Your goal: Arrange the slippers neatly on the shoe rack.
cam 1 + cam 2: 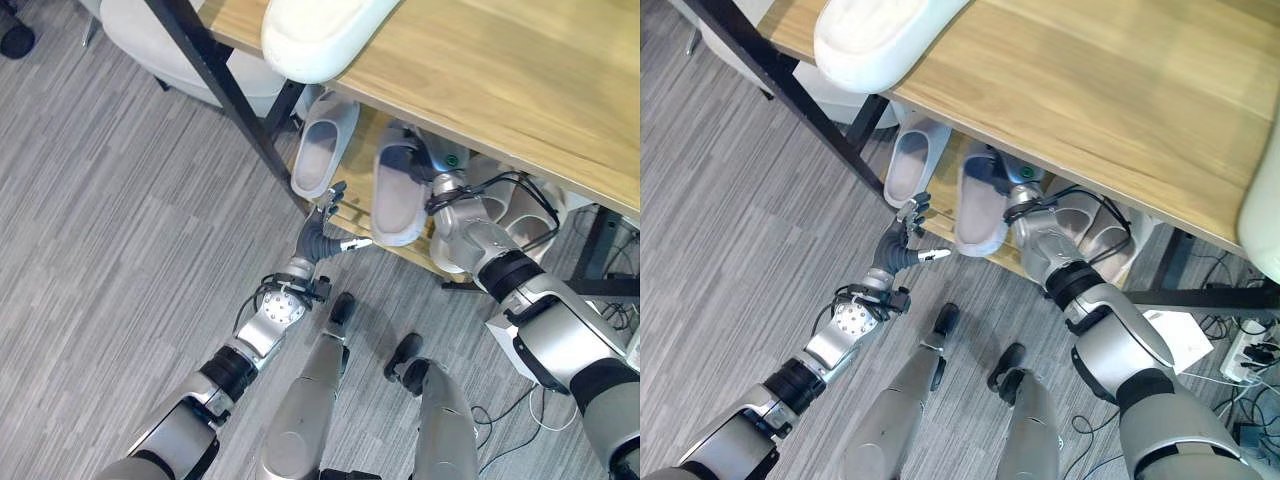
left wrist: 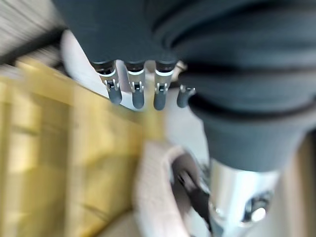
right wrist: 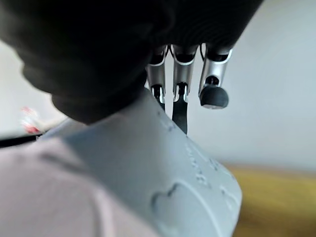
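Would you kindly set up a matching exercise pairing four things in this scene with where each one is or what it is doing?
Things:
1. left hand
2. right hand
3. white slipper
4. leftmost slipper

Places or states:
A. lying on the top wooden board
B. on the lower shelf beside the black post
C. open in front of the rack
D. at a slipper on the lower shelf

Pairs: 1-C, 2-D, 3-A, 4-B

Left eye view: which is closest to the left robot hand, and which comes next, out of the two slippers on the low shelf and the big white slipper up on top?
From the left robot hand, nearest first:
1. Left slipper on the low shelf, just above the fingers.
2. Right slipper on the low shelf, off to the robot's right, by the right robot hand; almost as near.
3. Big white slipper on the wooden top, farthest.
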